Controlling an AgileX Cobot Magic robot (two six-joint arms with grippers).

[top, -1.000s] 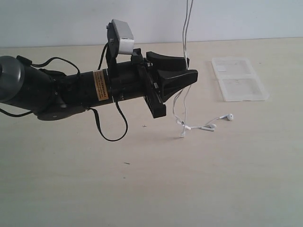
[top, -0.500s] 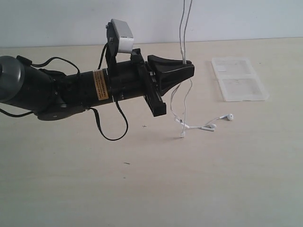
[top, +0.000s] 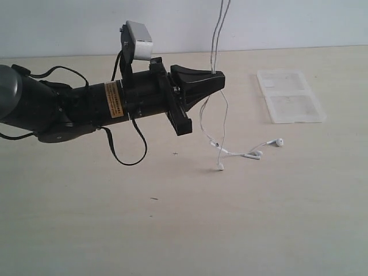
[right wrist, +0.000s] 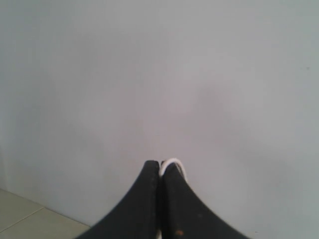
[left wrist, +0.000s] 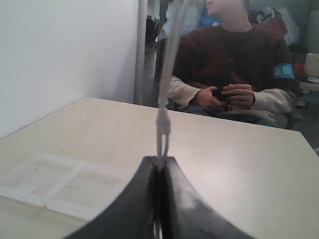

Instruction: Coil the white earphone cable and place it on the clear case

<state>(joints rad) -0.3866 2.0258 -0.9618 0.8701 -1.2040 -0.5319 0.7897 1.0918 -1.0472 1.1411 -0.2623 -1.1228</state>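
Above the middle of the bench [top: 172,218], we find the left gripper [top: 216,79] shut tight on the white earphone cable [top: 225,123], pinching its two strands where they hang. From that pinch the strands rise out of the top of the exterior view. Below it the cable drops in a loose loop to the bench, where the earbuds [top: 279,141] lie off to the right. The right gripper [right wrist: 160,163] is outside the exterior view; its own camera shows its jaws together on a small white bend of the cable. The clear case [top: 290,96] lies opened flat at the far right, apart from the cable, with nothing on it. We judge the task to be at an early stage: the cable is held up between both grippers, no coil is formed, and placing it on the case is not yet begun.
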